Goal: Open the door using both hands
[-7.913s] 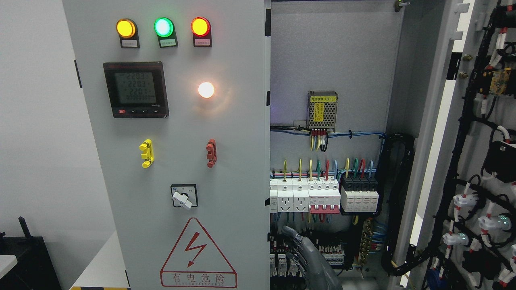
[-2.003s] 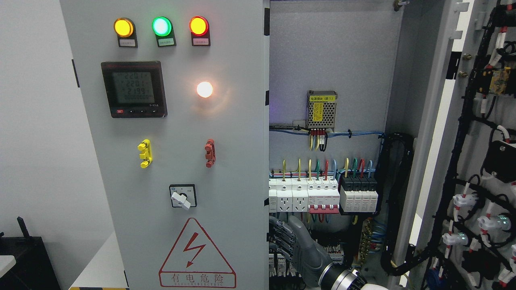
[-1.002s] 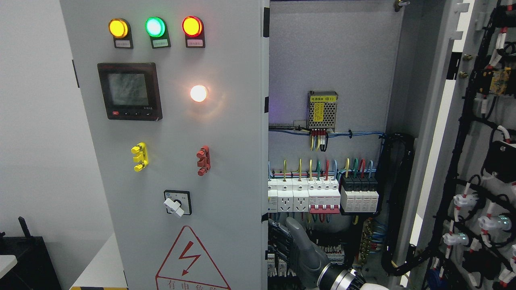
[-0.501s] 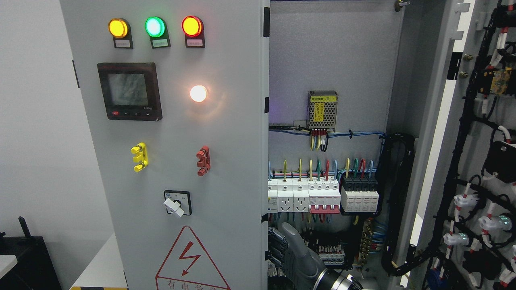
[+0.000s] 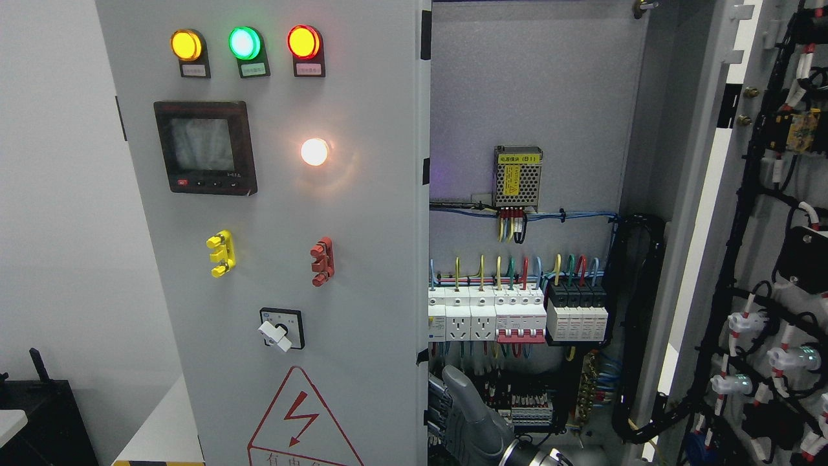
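Observation:
The grey left door (image 5: 362, 226) carries three lamps, a black meter (image 5: 205, 147) and a rotary switch (image 5: 281, 329). It stands slightly ajar, its free edge (image 5: 424, 259) running down the middle of the picture. My right hand (image 5: 453, 411), grey and black, comes up from the bottom edge right of the middle. Its fingers (image 5: 437, 401) curl around the lower part of that free edge from inside the cabinet. The right door (image 5: 770, 259) is swung wide open at the picture's right, wiring on its inner face. No left arm shows.
Inside the cabinet sit a row of breakers and sockets (image 5: 517, 317), a mesh power supply (image 5: 517, 169) and a black cable bundle (image 5: 637, 323). A black box (image 5: 32, 414) and a white surface (image 5: 155, 427) lie at the lower left, beside a white wall.
The left door has swung out a little: its lamps, meter and switch have drifted left and down. My right hand on its edge has moved left in the picture.

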You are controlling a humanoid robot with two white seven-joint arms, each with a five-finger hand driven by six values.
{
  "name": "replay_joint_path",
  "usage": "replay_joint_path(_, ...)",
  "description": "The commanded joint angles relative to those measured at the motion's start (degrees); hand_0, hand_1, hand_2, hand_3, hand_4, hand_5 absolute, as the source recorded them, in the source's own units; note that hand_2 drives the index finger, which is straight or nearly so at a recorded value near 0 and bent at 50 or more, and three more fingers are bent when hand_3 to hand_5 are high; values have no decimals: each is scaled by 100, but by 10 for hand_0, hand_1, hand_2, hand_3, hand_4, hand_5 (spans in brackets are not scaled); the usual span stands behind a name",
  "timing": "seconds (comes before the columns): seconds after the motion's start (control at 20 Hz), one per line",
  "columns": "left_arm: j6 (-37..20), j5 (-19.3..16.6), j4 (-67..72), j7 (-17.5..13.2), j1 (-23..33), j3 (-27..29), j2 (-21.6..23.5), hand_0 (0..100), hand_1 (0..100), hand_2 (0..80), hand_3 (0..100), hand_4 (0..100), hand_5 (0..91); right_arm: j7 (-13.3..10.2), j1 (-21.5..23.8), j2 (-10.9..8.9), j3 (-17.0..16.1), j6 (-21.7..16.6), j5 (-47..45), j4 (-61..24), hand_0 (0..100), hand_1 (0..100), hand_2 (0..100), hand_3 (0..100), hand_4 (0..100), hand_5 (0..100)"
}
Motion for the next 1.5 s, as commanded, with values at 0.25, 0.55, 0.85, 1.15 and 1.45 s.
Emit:
replay_joint_path(0.25, -8, 0, 0, 1, -79, 0, -1, 0, 0, 0, 0, 33, 0, 6, 50, 146, 162, -3, -159, -312, 0, 0, 0, 0, 0, 0)
replay_joint_path(0.55, 0, 0, 0, 1, -79, 0, -1, 0, 0, 0, 0, 33, 0, 15, 58, 208, 197, -12, -230, -462, 0, 0, 0, 0, 0, 0)
replay_joint_path(0.85, -8, 0, 0, 1, -79, 0, -1, 0, 0, 0, 0, 32, 0, 6, 190, 339, 329, -3, -230, -611, 0, 0, 0, 0, 0, 0)
replay_joint_path(1.15, 0, 0, 0, 1, -79, 0, -1, 0, 0, 0, 0, 32, 0, 15, 313, 358, 408, -3, -230, -734, 0, 0, 0, 0, 0, 0)
replay_joint_path(1.45, -8, 0, 0, 1, -79, 0, -1, 0, 0, 0, 0, 33, 0, 15, 436, 358, 487, -12, -230, -936, 0, 0, 0, 0, 0, 0)
